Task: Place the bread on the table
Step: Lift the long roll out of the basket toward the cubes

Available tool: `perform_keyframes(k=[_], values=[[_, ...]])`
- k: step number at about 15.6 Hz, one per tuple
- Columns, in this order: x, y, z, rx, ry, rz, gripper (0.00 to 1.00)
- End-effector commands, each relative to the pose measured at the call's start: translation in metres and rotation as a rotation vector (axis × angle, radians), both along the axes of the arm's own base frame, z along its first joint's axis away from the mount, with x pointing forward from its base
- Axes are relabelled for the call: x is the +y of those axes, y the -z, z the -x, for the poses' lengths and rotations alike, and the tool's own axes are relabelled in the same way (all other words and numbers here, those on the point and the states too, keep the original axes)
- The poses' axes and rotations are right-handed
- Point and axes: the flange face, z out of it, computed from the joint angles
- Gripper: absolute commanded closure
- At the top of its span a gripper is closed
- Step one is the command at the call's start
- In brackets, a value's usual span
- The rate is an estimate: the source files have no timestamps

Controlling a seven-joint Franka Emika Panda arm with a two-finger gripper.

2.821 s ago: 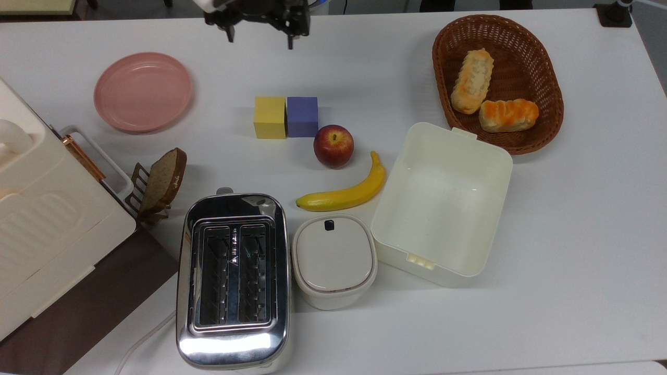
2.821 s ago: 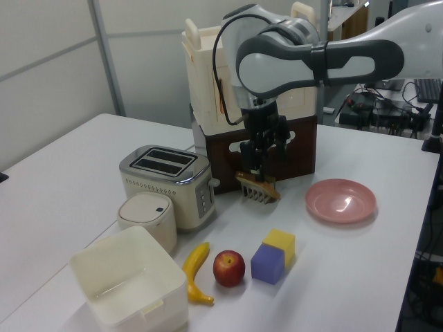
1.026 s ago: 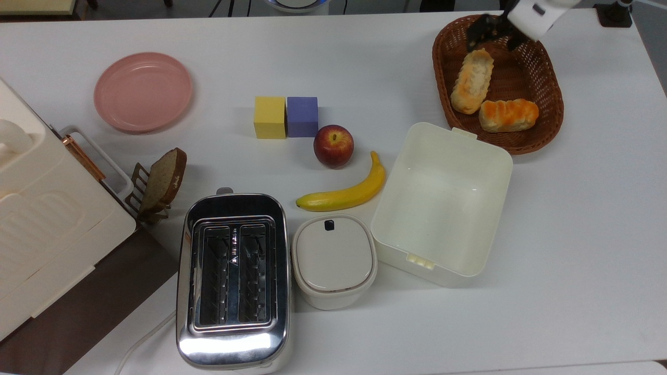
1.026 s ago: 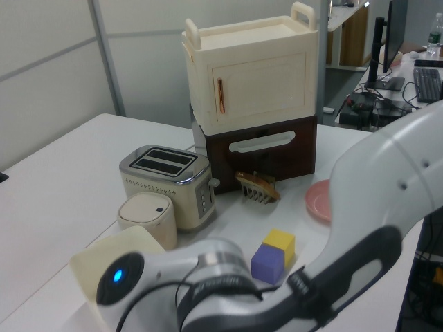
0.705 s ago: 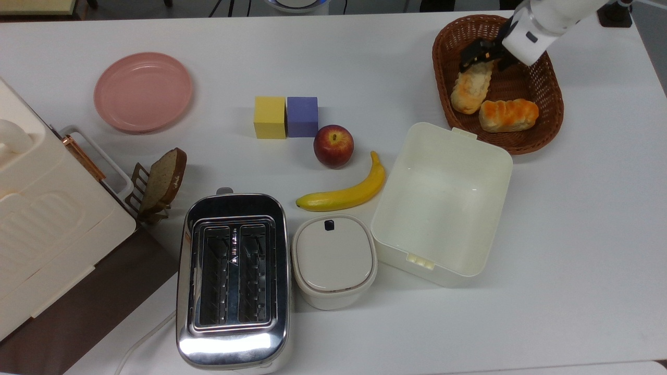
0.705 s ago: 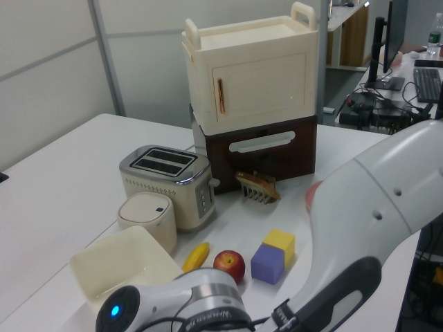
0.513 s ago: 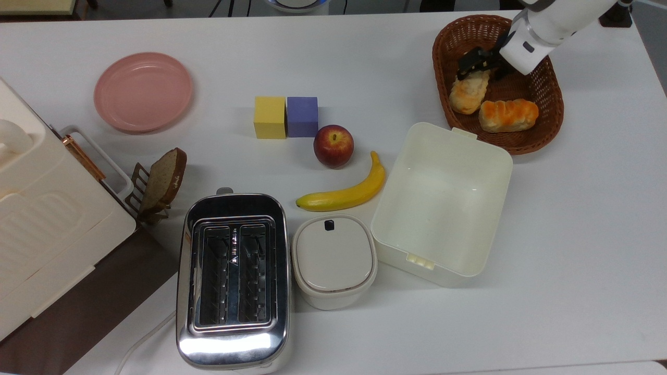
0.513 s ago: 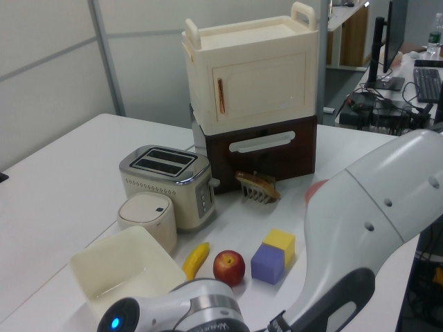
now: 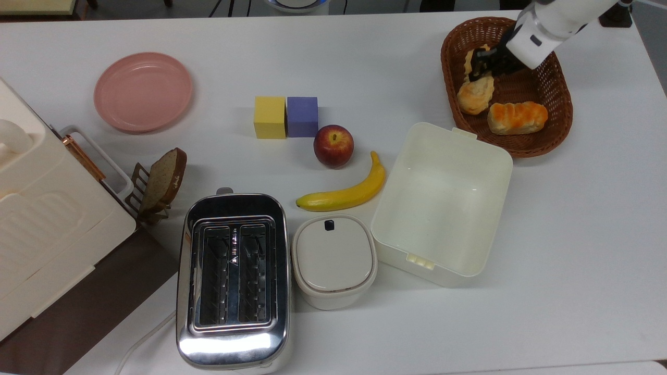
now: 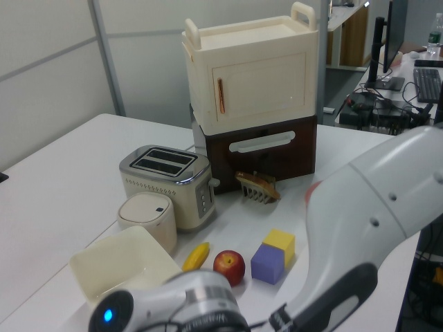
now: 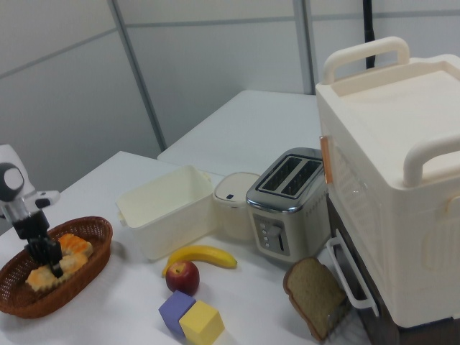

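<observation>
top view: a white table (image 9: 365,57) seen from above. at the top view's right sits an oval brown wicker basket (image 9: 557,122) holding two rolls. the bread (image 9: 475,94), a long golden roll with a pale crumbly top, lies along the basket's left side in the top view. the gripper (image 9: 487,65) reaches down from the white arm at the top view's upper right, and its dark fingers sit over the far end of the bread, apparently straddling it for a grasp; whether the jaws have pinched it or stand apart cannot be told. the bread lies in the basket, not yet on the table. an orange-glazed roll (image 9: 517,117) lies just beside it. bare tabletop lies around the basket, a likely place to set the bread down. nearer the middle are an open cream box (image 9: 443,203), a banana (image 9: 344,195), an apple (image 9: 333,146), two blocks, a pink plate and a toaster (image 9: 233,281).

left view: the white and grey arm (image 10: 360,228) crosses the foreground, hiding the basket side of the table.

right view: the basket (image 11: 21,298) is at the right view's lower left. the gripper (image 11: 49,266) points straight down into it, its tips down at the bread (image 11: 44,277), with the orange-glazed roll (image 11: 75,246) just behind.
</observation>
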Motion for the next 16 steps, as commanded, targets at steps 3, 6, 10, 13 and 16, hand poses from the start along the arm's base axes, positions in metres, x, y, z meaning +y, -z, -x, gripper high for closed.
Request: perform_keyframes(k=[3, 6, 10, 13, 16], values=[[-0.068, -0.121, -0.02, 0.066, 0.022, -0.1, 1.0], [-0.132, -0.15, -0.051, 0.045, 0.115, -0.121, 1.0], [-0.219, -0.17, -0.078, 0.057, 0.2, -0.162, 0.03], [-0.262, -0.18, -0.084, 0.085, 0.239, -0.161, 0.0], [-0.276, -0.176, -0.087, 0.095, 0.259, -0.156, 0.0]])
